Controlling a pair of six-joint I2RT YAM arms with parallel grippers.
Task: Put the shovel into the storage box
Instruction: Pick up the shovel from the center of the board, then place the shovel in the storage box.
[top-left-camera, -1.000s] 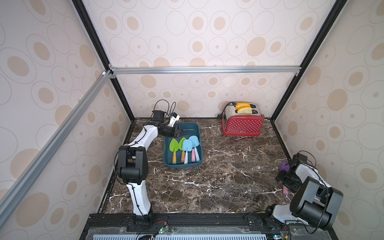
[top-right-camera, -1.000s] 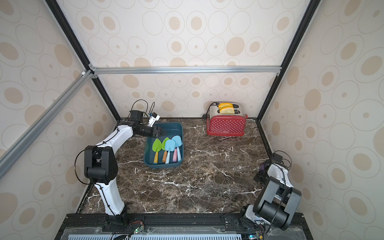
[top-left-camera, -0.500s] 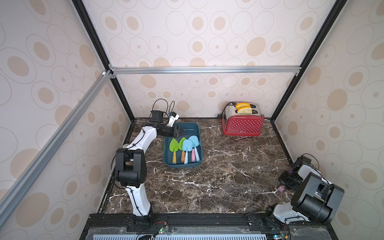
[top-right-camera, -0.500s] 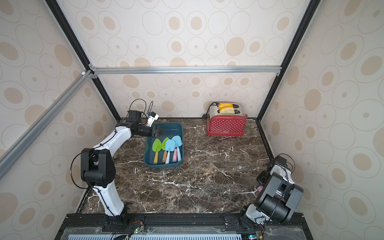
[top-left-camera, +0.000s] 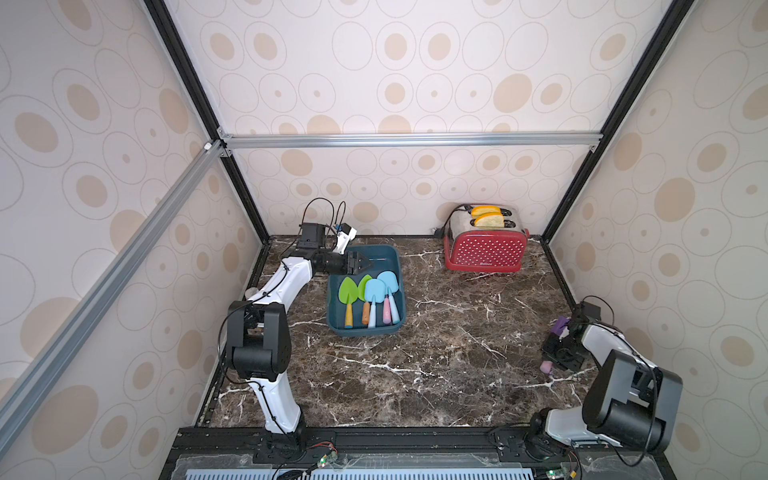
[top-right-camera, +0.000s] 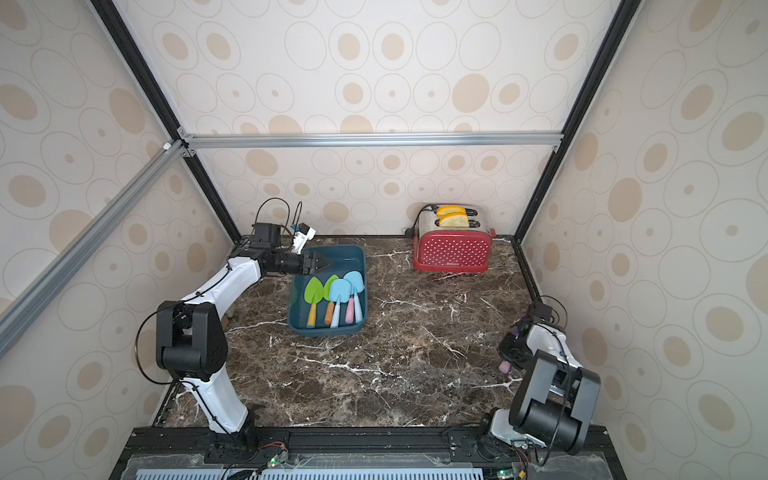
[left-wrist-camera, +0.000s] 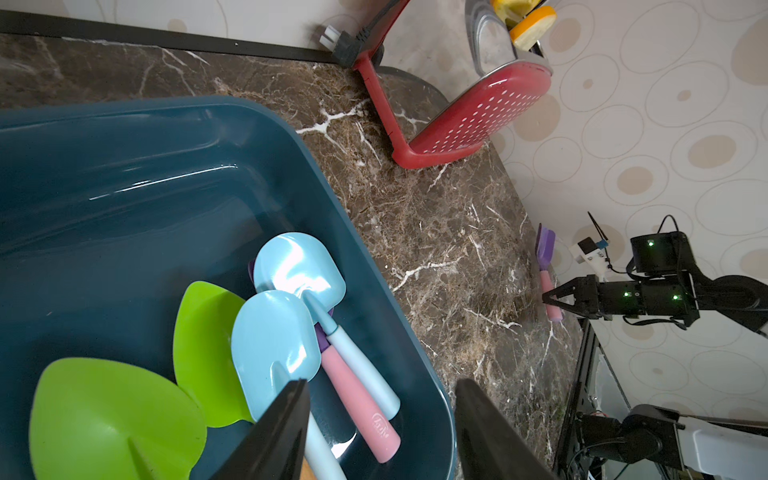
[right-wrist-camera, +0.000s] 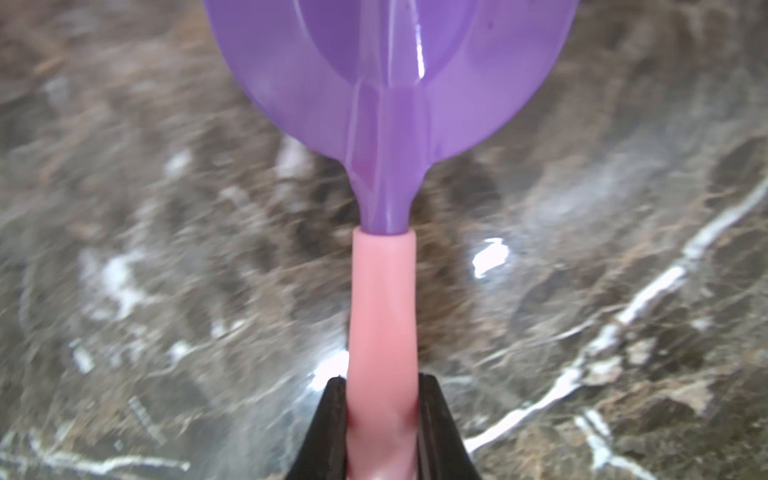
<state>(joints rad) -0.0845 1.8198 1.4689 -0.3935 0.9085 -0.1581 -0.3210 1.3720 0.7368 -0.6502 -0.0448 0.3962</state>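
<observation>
Right wrist: grasp step; I had right gripper (right-wrist-camera: 382, 380) clamped on purple shovel (right-wrist-camera: 390, 83) handle.
Next move called for lifting, carrying it left to storage box (top-left-camera: 363, 331).

In both top views the left arm (top-left-camera: 286, 278) stretches from lower left up toward centre-left. Its left gripper (top-left-camera: 366, 263) is level, jaws parted and empty. At the right edge, the right arm (top-left-camera: 600, 341) folds low, with the right gripper (right-wrist-camera: 382, 386) clamped on the shovel (right-wrist-camera: 382, 291) handle.

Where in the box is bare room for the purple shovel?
Bare: the box far end, between its back wall and the shovels, partly under the open left gripper. Crowded: the rest, where they lie side by side.
</observation>
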